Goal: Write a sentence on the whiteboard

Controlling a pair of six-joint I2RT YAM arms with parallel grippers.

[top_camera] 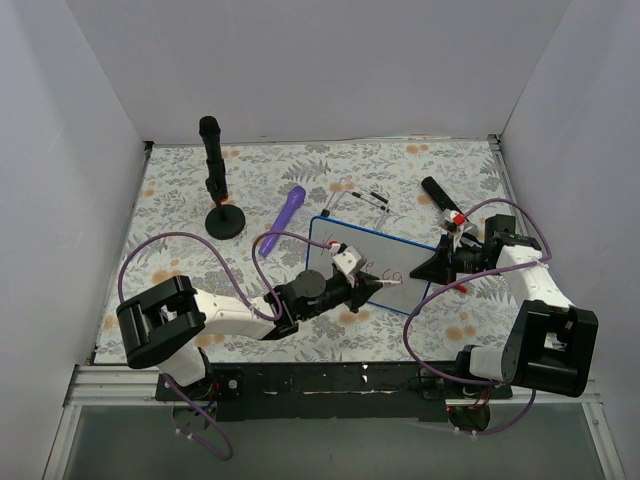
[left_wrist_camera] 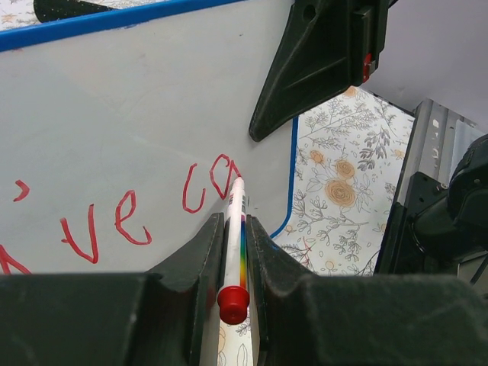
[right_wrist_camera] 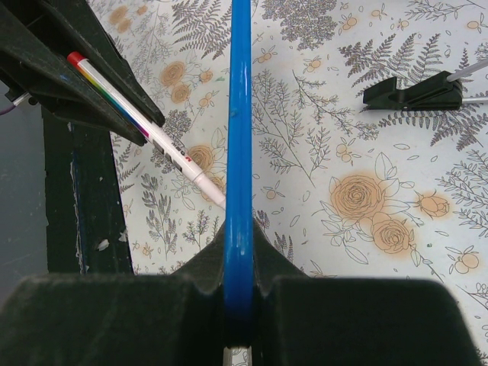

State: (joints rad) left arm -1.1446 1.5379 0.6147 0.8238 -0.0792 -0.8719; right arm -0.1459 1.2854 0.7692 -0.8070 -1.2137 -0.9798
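The whiteboard (top_camera: 375,250) lies tilted on the floral table, blue-rimmed, also in the left wrist view (left_wrist_camera: 114,114). Red script on it (left_wrist_camera: 114,221) reads about "'ve co"; its start is cut off at the frame's left edge. My left gripper (top_camera: 372,284) is shut on a white marker with a rainbow stripe and red end cap (left_wrist_camera: 235,244); its tip touches the board at the last letter. My right gripper (top_camera: 436,266) is shut on the board's blue rim (right_wrist_camera: 239,152) at its right edge. The marker also shows in the right wrist view (right_wrist_camera: 145,126).
A black microphone on a round stand (top_camera: 217,180) stands at the back left. A purple microphone-shaped thing lies to the left of the board. A black clip (top_camera: 370,197) and a black and red tool (top_camera: 442,200) lie at the back right. Purple cables loop by both arms.
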